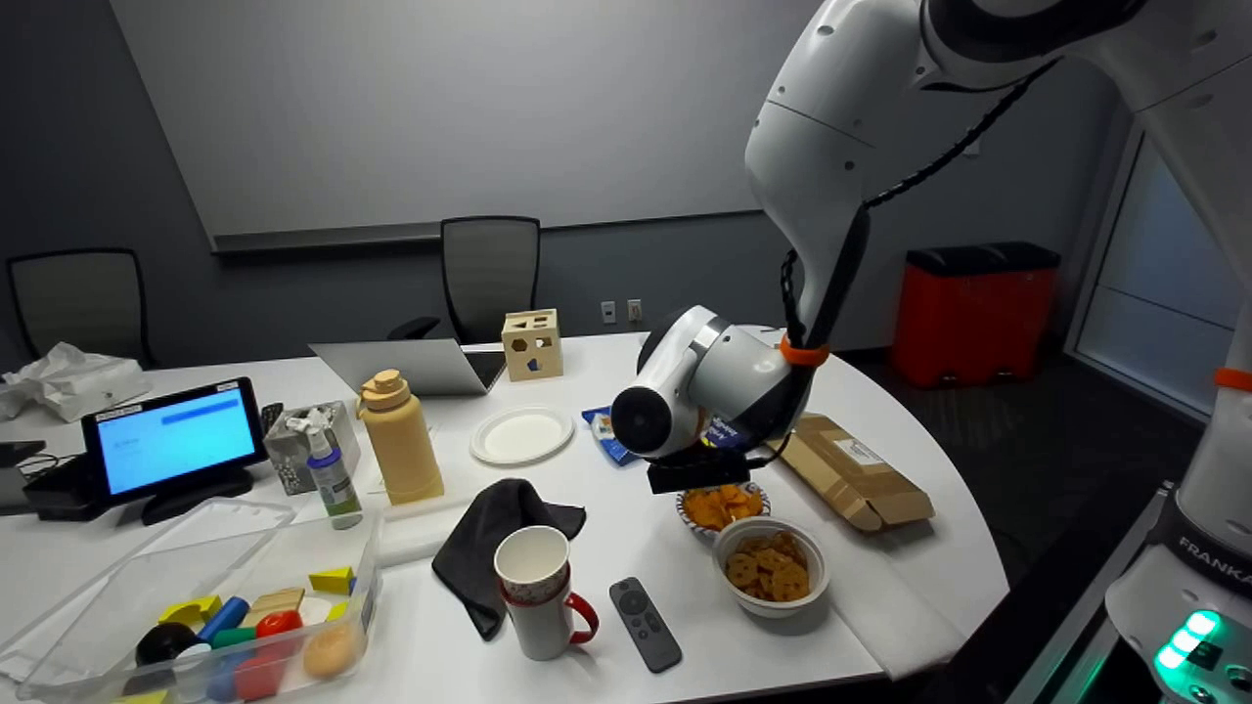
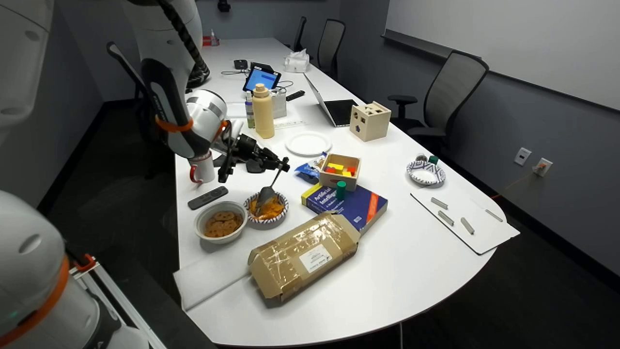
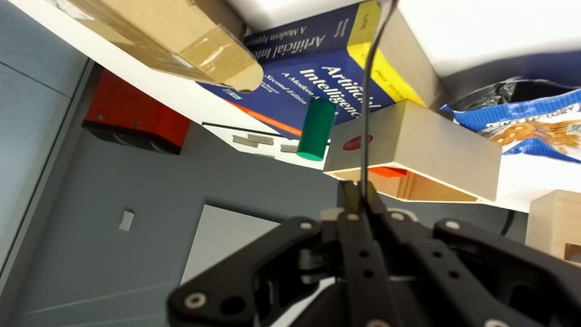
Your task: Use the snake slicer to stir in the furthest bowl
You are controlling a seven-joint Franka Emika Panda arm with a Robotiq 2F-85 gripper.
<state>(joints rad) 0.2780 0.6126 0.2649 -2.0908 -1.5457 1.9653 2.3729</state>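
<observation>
Nearest in the wrist view is the black gripper (image 3: 361,195), its fingers pinching the thin handle of a utensil (image 2: 265,195). In an exterior view the handle slants down from the fingers, and its broad grey head sits among orange chips (image 2: 272,209) in a patterned bowl (image 2: 284,209). Just beside this bowl, on its near left, is a white bowl (image 2: 200,219) of cookies (image 2: 223,224), with a remote (image 2: 208,198) on its far side. On the right, a green cylinder (image 2: 341,190) stands on a blue book (image 2: 356,206), with a wooden box (image 2: 332,180) of blocks (image 2: 336,168) at its far edge; a cardboard box (image 2: 305,257) lies nearer. Farther off are a white plate (image 2: 308,144) and an upright tan bottle (image 2: 263,116). Another patterned bowl (image 2: 427,182) sits at far right.
</observation>
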